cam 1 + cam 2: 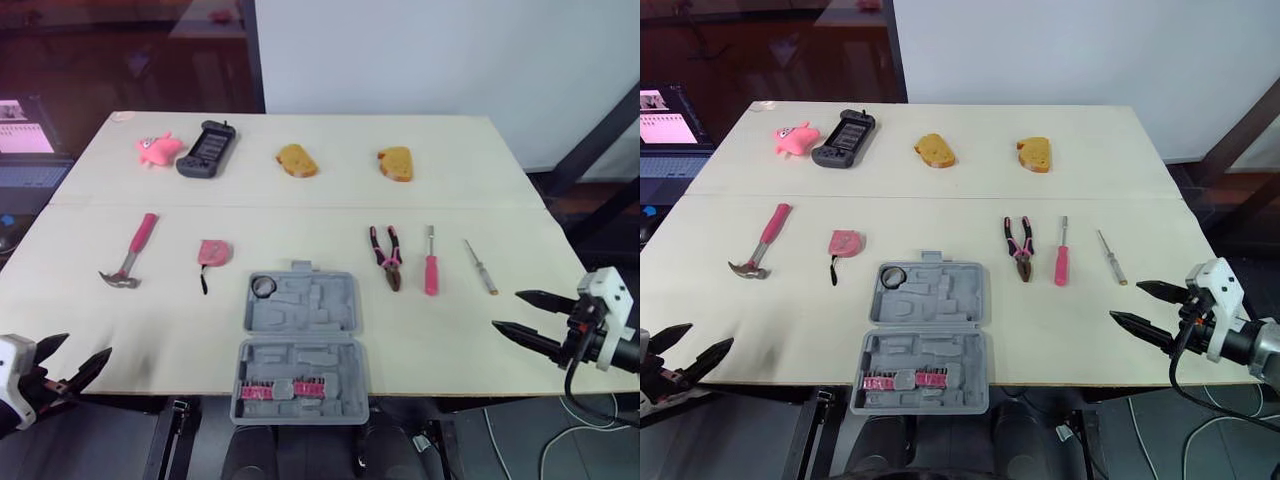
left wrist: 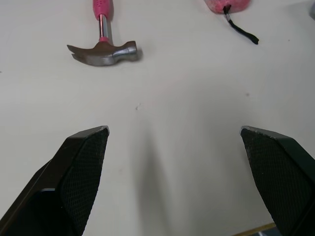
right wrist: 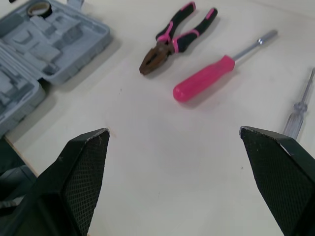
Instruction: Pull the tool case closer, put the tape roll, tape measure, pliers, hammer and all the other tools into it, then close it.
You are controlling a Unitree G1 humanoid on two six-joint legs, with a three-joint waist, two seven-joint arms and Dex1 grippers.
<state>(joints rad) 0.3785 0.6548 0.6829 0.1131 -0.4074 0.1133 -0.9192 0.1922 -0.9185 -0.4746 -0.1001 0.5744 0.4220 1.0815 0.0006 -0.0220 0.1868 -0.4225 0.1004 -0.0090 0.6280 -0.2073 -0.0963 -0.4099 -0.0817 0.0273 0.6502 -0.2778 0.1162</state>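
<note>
Where the counter point(image 1: 170, 320) meets its near edge, the left pincer point(image 1: 85, 350) hangs released at the near left corner, empty, its fingers point(image 2: 83, 172) spread wide over bare surface; the right pincer point(image 1: 508, 310) sits likewise released and empty at the near right, tips aimed inward across the counter.

Grey tool case point(image 1: 300, 345) lies open and flat at near centre, between the two pincers; its near half juts partly past the counter's edge and carries a row of pink bits point(image 1: 280, 390); the far half has moulded recesses, mostly bare. Tape roll point(image 1: 263, 287), a dark ring, sits in the far-left corner of that far half.

Next row out, all loose on the counter, left to right: hammer point(image 1: 130, 255), pink handle, steel claw head toward the near side, ahead of the left pincer; tape measure point(image 1: 213, 253), pink, black strap trailing nearward, just beyond the case's left corner; pliers point(image 1: 387, 255), pink-and-black grips, nose pointing nearward, right of the case; pink-handled screwdriver point(image 1: 431, 262) just beside them, shaft pointing away; slim screwdriver point(image 1: 480, 266) with a clear handle, farthest right.

Far row: pink pig toy point(image 1: 158, 149); black handheld device point(image 1: 207, 149) touching or nearly touching it; two bread-like pieces point(image 1: 297, 160), well apart.
</note>
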